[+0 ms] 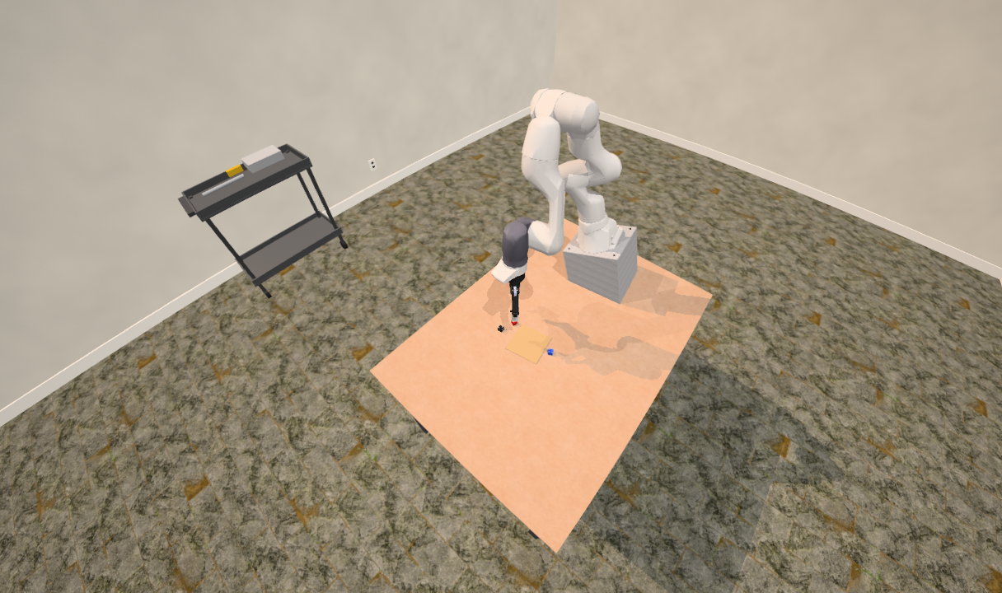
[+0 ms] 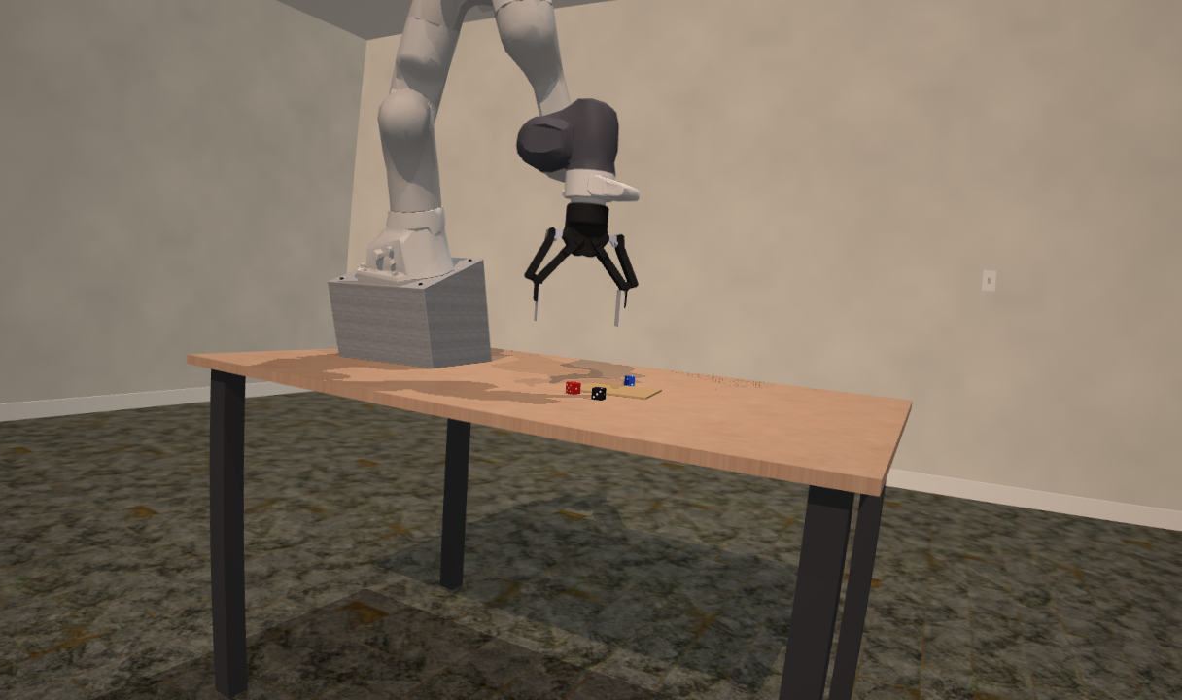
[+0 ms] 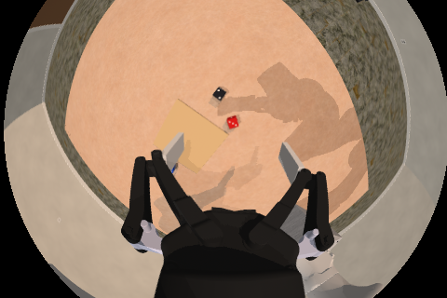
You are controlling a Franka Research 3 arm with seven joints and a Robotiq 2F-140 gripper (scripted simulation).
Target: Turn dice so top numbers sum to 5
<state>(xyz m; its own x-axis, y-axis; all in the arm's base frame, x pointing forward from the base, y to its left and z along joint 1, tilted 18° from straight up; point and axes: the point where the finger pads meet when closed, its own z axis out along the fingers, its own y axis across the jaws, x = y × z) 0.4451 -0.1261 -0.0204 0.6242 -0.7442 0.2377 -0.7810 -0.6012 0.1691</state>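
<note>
Approach step, before any die is touched. Nearest in the exterior view, relative to the mat (image 2: 637,392): black die (image 2: 598,393) just off its near-left edge, on the bare table (image 2: 751,426); red die (image 2: 573,387) just left of the black one, a little nearer to the mat, also on bare wood. Beyond these, blue die (image 2: 629,380) at the mat's far edge, apparently beside it rather than on it, as the top view suggests (image 1: 550,352); pips too small to read on any die. Above the mat's left end, well clear of the surface: gripper (image 2: 576,320), pointing straight down, fingers spread to full width with nothing between them. In the wrist view, red die (image 3: 233,122) and black die (image 3: 219,93) ahead of the open fingertips, red die close to the mat's corner (image 3: 193,140). Farther back: grey pedestal (image 2: 467,287) carrying the arm, at the table's far-left end. Judged stage: none of the three dice yet on the mat. Next move, as a judgement: centring over the red die, descent with the fingers astride it, closure, then transfer onto the mat with whatever tipping the required face demands. Small cubes, likely to slip or roll if pinched off-centre.
</note>
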